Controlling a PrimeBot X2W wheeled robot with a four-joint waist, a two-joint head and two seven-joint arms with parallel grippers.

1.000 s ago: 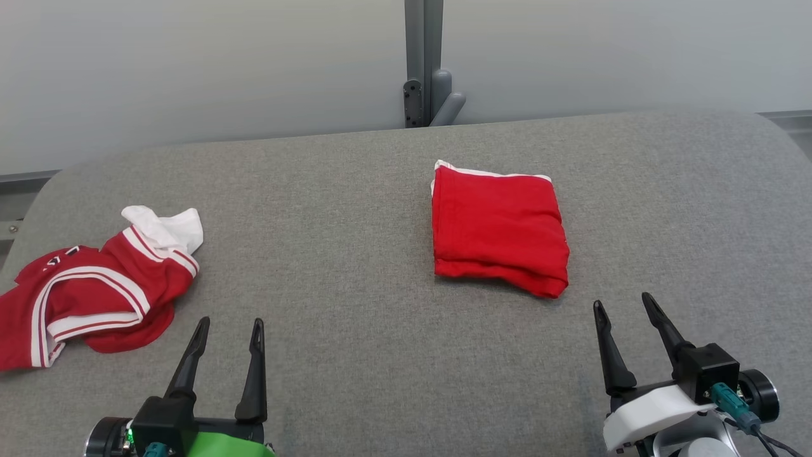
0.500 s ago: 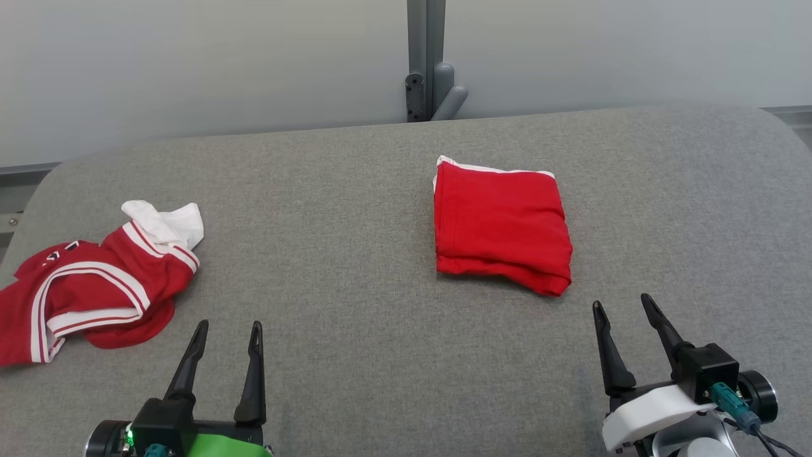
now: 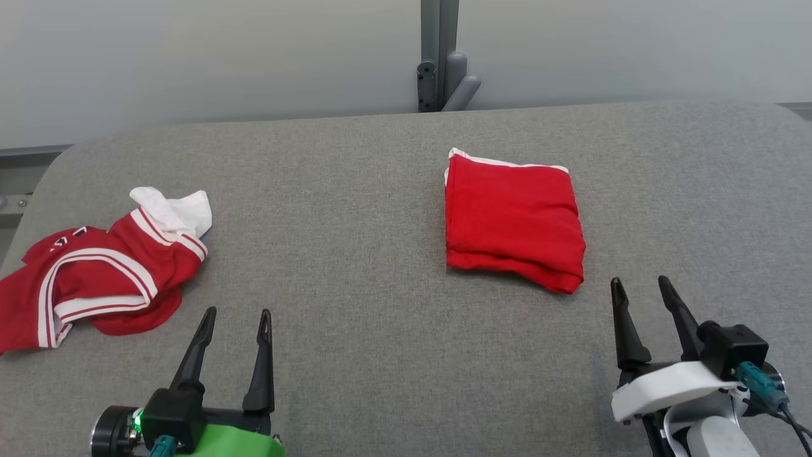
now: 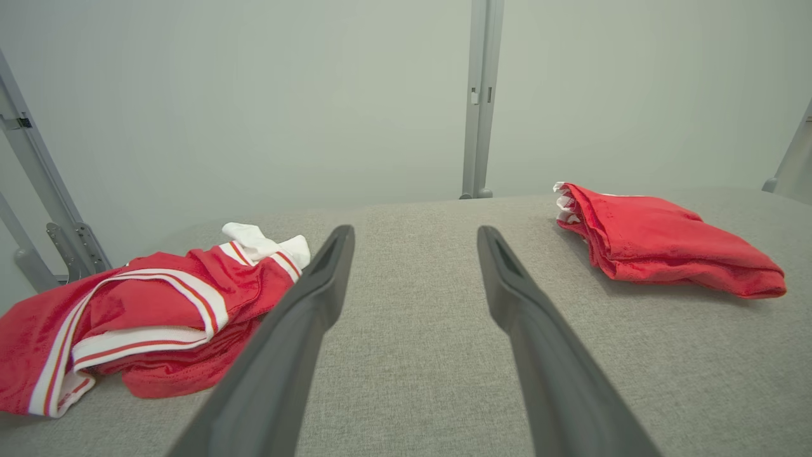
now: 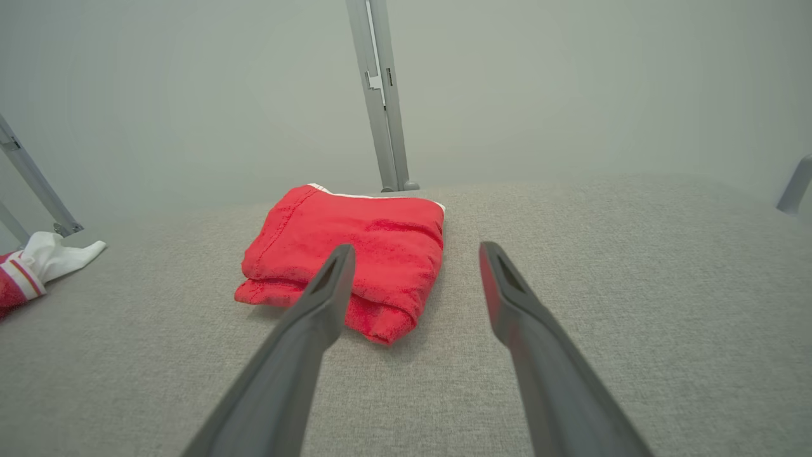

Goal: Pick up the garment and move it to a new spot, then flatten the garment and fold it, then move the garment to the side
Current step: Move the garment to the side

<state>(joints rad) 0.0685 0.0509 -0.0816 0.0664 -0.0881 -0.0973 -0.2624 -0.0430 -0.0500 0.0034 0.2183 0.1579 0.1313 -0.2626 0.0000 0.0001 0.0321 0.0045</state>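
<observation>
**Left tool and right tool both gaping, nothing held**

Grey fabric worktop spreads before a pale wall, with a grey post at its far edge. A crumpled garment, red with white stripes and a white piece, lies at the robot's far left. It is well apart from a folded garment right of centre, a neat red stack with a white rim on its far side. Left tool hovers near the crumpled garment, just to its right, fingers spread and touching nothing. Right tool sits just short of the folded garment's near right corner, equally wide and empty.
</observation>
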